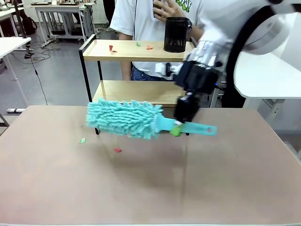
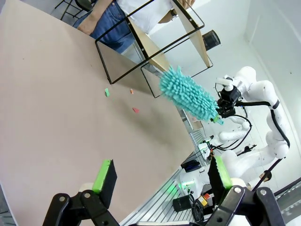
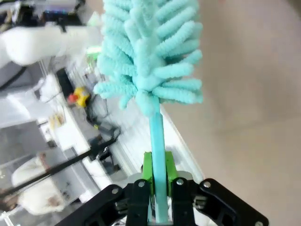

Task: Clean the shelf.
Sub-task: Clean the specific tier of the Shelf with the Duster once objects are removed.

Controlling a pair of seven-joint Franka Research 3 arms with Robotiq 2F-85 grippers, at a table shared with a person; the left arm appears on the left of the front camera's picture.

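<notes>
Across the table in the front view, the right arm bends down from the upper right, its jaws clamped on the handle of a teal duster held level just in front of the shelf, which stands at the far edge. In the left wrist view, the left arm's jaws stand wide apart above the table, well away from the shelf. In the right wrist view, green pads pinch the duster's thin handle.

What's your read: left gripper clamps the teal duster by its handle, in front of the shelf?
Wrong arm: the right gripper clamps the teal duster by its handle, in front of the shelf; the right wrist view shows it.
</notes>
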